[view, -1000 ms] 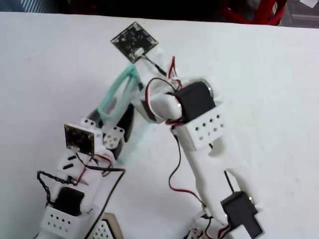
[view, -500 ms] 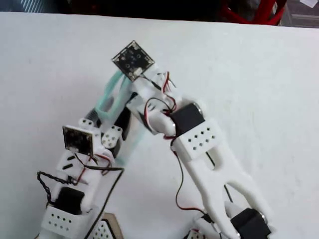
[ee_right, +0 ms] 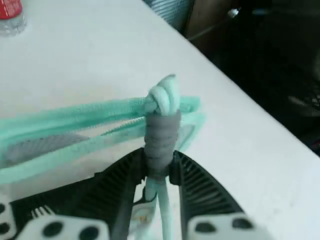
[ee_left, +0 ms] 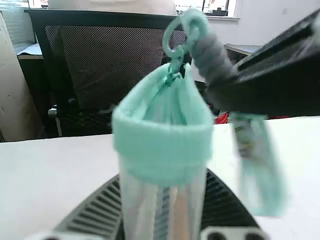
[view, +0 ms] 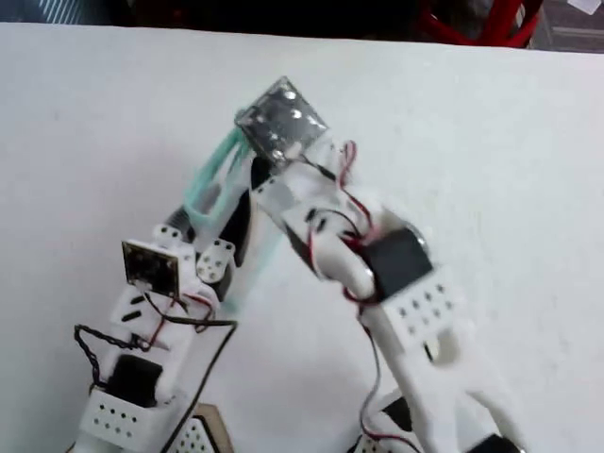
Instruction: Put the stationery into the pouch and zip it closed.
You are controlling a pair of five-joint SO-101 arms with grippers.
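**High view**
- White table (view: 491, 151), both arms on it
- Mint-green pouch (view: 209, 184): lies slantwise between the arms, mostly covered by them
- Left gripper (view: 229, 247): sits at the pouch end nearer the arm bases
- Right gripper (view: 253, 175): sits at the far end, under its own camera board (view: 281, 121), which blocks sight of the fingers here

**Left wrist view**
- Grips the pouch, both jaws closed against its sides
- Pouch end faces the camera, a mint band over a clear wall
- Pale stick shapes inside, kind not readable
- Zip pull (ee_left: 210, 55): grey-wrapped cord above the pouch, ending in a mint ring
- Dark body of the right gripper crosses in from the side and covers part of the grey wrap
- Black mesh chair (ee_left: 95, 65) beyond the table edge

**Right wrist view**
- Clamps the grey wrap of the zip pull, jaws tight on it, knotted mint cord just past them
- Pouch stretches away along the table, zip edges apart where visible
- Red-labelled bottle on the table at the picture's top left corner
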